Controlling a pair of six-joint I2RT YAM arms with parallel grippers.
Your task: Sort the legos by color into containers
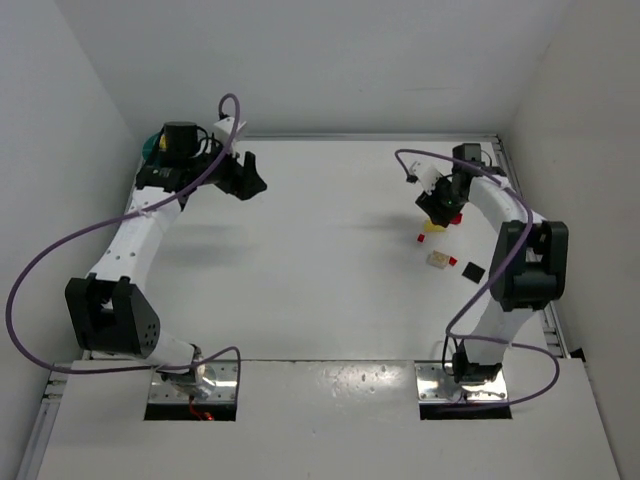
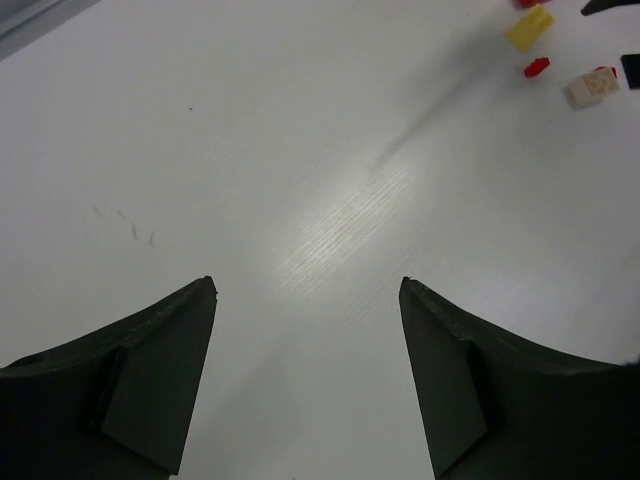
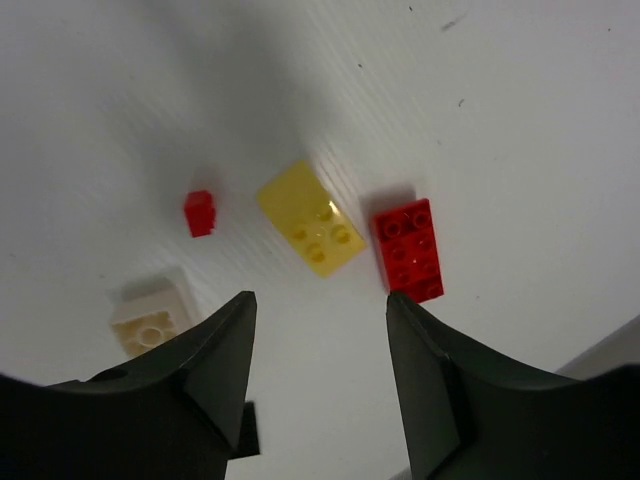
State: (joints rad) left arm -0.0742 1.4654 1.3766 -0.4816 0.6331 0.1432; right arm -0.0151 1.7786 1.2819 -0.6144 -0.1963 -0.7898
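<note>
Top external shows you a white table point(image 1: 330, 260), white walls point(image 1: 320, 60), a teal bowl point(image 1: 148, 147), inside hidden; left gripper point(image 2: 308, 285), right gripper point(image 3: 320, 300) spread, holding nothing.

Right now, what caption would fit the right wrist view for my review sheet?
Right gripper, jaws open, facing five loose pieces: yellow brick, red brick, tiny red piece, cream brick, black piece.

Just ahead of the right gripper point(image 3: 320, 300), between its tips: yellow brick point(image 3: 311, 218), glossy, four studs on top. Ahead and right of the tips: red brick point(image 3: 408, 249), six studs. Ahead and left: small red brick point(image 3: 199, 213). Close beside one fingertip: cream brick point(image 3: 150, 318). Matt grey-black fingers point(image 3: 215, 370); left gripper point(image 2: 308, 285) the same. White table point(image 2: 250, 120), faint ribbed sheen. Sliver of teal bowl point(image 1: 152, 148) behind the left gripper. Purple cables point(image 1: 40, 270); white arms point(image 1: 140, 235), black joints.
</note>
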